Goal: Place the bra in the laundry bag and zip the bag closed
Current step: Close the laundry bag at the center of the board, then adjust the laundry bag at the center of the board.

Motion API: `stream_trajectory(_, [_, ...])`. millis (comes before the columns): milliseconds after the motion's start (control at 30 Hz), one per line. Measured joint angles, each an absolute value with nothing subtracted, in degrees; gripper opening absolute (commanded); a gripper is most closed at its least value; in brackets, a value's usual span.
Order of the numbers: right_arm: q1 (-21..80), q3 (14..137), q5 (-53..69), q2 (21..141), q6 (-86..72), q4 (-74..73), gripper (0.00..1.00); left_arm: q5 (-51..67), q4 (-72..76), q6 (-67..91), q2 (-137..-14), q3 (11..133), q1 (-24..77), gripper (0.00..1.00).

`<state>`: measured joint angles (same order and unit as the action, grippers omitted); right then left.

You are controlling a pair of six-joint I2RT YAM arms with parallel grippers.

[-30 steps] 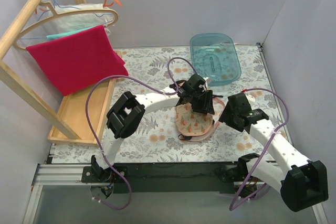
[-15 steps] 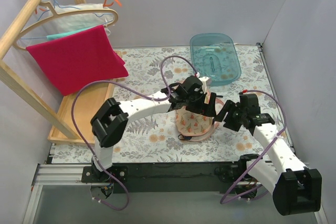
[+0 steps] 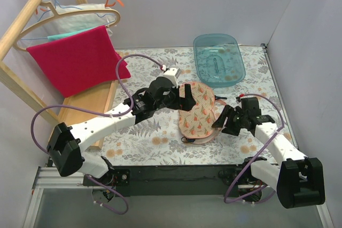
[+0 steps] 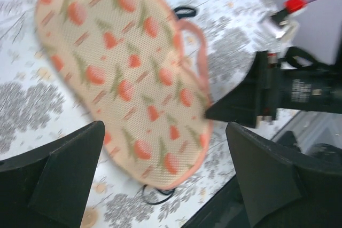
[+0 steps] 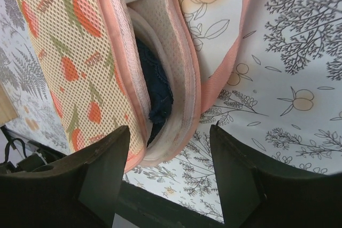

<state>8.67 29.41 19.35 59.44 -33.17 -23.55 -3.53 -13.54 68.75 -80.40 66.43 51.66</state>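
The peach floral laundry bag (image 3: 197, 111) lies at the table's middle, tilted up on its right side. In the right wrist view its seam gapes and the dark navy bra (image 5: 158, 92) shows inside the bag (image 5: 64, 52). My right gripper (image 3: 220, 121) is open at the bag's right edge, and the bag's near end sits between its fingers (image 5: 168, 150) without being pinched. My left gripper (image 3: 184, 97) is open just left of the bag, holding nothing. In the left wrist view it hangs wide (image 4: 164, 132) above the bag (image 4: 123, 73). A thin black loop (image 4: 157, 196) pokes out under the bag's near end.
A translucent teal tub (image 3: 219, 60) stands at the back right. A red towel (image 3: 75, 60) hangs on a hanger from the wooden rack, whose tray (image 3: 85, 116) lies along the left side. White walls close in the table on the left, back and right.
My left gripper opened and drew back to the left off the bag, its arm swinging out leftward. My right gripper came in lower against the bag's right edge.
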Motion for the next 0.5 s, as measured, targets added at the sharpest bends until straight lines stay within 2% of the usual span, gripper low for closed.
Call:
stream_trajectory(200, [8.7, 27.7, 21.4, 61.6, -34.6, -21.1, 0.69, -4.0, -16.1, 70.2, -80.1, 59.1, 48.6, 0.98])
stream_trajectory(500, [8.7, 22.9, 23.4, 62.0, -39.6, -13.1, 0.50, -3.9, -16.7, 70.9, -77.6, 57.6, 48.4, 0.98])
